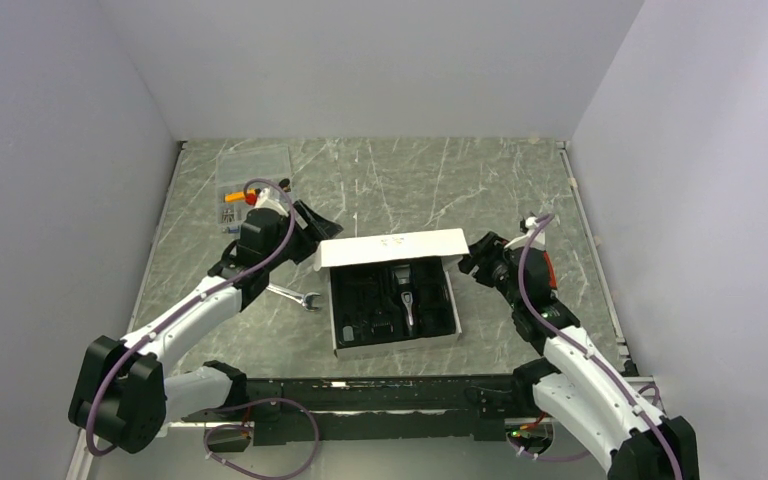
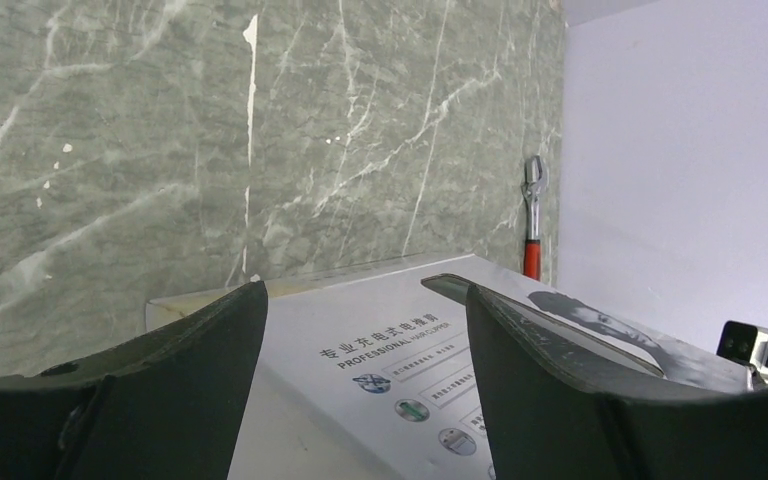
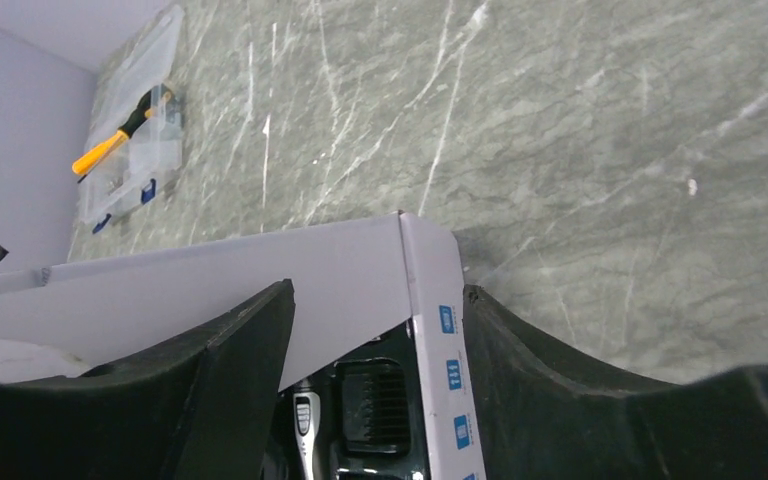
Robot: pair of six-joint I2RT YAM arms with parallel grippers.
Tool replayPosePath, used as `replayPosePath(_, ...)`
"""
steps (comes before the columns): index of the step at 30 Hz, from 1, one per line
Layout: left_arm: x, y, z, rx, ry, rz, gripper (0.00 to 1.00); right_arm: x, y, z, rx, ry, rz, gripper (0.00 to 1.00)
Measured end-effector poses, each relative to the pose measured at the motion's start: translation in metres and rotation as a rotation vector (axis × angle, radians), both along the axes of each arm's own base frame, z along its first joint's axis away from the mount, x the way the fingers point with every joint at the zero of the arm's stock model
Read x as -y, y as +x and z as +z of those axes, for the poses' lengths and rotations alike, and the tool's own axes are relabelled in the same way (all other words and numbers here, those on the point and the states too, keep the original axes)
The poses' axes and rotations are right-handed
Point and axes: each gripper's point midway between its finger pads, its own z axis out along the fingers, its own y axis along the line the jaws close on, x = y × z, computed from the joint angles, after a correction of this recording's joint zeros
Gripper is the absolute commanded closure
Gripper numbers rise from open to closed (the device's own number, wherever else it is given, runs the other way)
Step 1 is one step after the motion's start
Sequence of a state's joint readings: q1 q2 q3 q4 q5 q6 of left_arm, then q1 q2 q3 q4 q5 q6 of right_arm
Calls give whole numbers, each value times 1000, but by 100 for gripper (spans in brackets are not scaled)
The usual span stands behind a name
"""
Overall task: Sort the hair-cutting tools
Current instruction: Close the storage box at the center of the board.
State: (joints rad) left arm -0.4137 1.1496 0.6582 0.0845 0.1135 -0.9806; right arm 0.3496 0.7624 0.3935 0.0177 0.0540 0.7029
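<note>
A white box (image 1: 447, 322) lies open in the middle of the table, its lid (image 1: 393, 248) standing up at the far side. In its black tray lies the black-and-silver hair clipper (image 1: 409, 305). My left gripper (image 1: 310, 222) is open at the lid's left end, and the printed lid (image 2: 400, 340) shows between its fingers. My right gripper (image 1: 470, 262) is open at the box's far right corner. In the right wrist view the box's right wall (image 3: 438, 330) stands between the fingers of the right gripper (image 3: 378, 300). The clipper (image 3: 305, 415) and a black comb attachment (image 3: 372, 400) lie just below.
A silver open-end wrench (image 1: 295, 296) lies left of the box. A clear plastic organiser (image 1: 253, 180) holding a yellow-handled screwdriver (image 3: 110, 148) sits at the far left. A red-handled wrench (image 2: 532, 215) lies along the right wall. White walls enclose the table.
</note>
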Motion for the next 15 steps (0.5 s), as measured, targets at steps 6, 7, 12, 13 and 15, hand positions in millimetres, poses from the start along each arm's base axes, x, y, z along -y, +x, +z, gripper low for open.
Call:
replayPosePath(6, -19, 0, -14, -20, 17, 57, 20, 27, -6, -13, -29, 3, -76, 36)
replayPosePath(7, -25, 0, -17, -28, 20, 71, 19, 30, -9, -18, -41, 3, -79, 37)
replayPosePath(12, -59, -4, -32, -62, 31, 162, 18, 22, -34, -51, -115, 15, 4, 40)
replayPosePath(13, -64, -5, -32, -63, 31, 176, 18, 20, -38, -55, -125, 18, 19, 41)
replayPosePath(15, -72, -6, -32, -61, 29, 198, 19, 15, -46, -62, -143, 27, 61, 43)
